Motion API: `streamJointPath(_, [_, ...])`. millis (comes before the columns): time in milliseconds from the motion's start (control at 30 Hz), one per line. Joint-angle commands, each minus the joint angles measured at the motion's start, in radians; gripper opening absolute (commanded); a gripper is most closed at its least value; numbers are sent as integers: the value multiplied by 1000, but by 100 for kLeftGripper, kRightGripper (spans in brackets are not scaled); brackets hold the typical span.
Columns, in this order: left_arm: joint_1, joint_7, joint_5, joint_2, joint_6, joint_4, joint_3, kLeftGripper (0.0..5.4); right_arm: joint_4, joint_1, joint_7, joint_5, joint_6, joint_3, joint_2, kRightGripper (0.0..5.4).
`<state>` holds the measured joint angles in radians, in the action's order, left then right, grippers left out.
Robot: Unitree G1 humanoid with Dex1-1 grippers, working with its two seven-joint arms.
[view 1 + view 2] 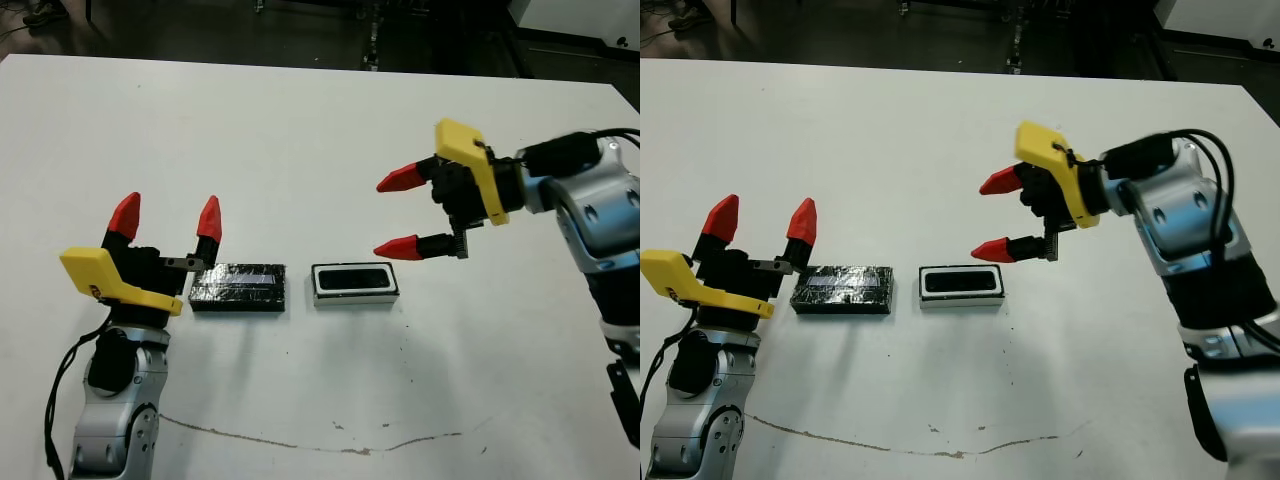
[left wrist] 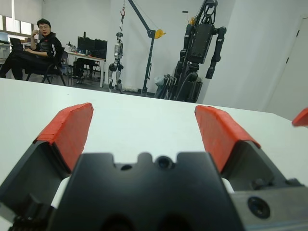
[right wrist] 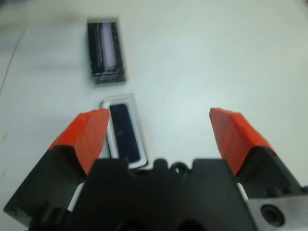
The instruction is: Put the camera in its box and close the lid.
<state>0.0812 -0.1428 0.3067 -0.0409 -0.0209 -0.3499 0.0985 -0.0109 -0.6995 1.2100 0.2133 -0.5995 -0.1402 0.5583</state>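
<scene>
Black camera point(image 1: 355, 277): we see it already lying in the box point(image 1: 355, 296), mid-tabletop.
Lid point(image 1: 238, 287): just left of box, flat.
Left pincer point(image 1: 167, 225): spread, empty, beside lid.
Right pincer point(image 1: 405, 214): spread, empty, above box.
Risk: we could nudge the box when grasping the glossy lid, or seat it crooked.

A white surface point(image 1: 300, 130) fills the foreground, marked by a thin brown line point(image 1: 300, 440) near its front edge. Beyond it stand white walls point(image 2: 260, 53), a dark floor point(image 1: 300, 25), a desk with monitors point(image 2: 91, 48), a seated person point(image 2: 33, 50) and parked humanoid robots point(image 2: 199, 53).
</scene>
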Motion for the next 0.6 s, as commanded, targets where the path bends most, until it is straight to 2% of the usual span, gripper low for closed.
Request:
streamJointPath(33, [13, -5, -2, -15, 17, -3, 7, 540, -80, 133, -157, 78, -10, 128, -64, 530])
streamJointPath(167, [10, -9, -4, -26, 22, -6, 12, 540, -197, 284, -358, 141, -25, 241, -144, 479])
streamJointPath(333, [5, -15, -2, -33, 19, -3, 19, 540, -331, 447, -566, 189, -9, 345, -229, 399])
streamJointPath(600, [1, -33, 12, -54, 37, -10, 26, 540, -571, 695, -912, 208, 38, 465, -417, 271])
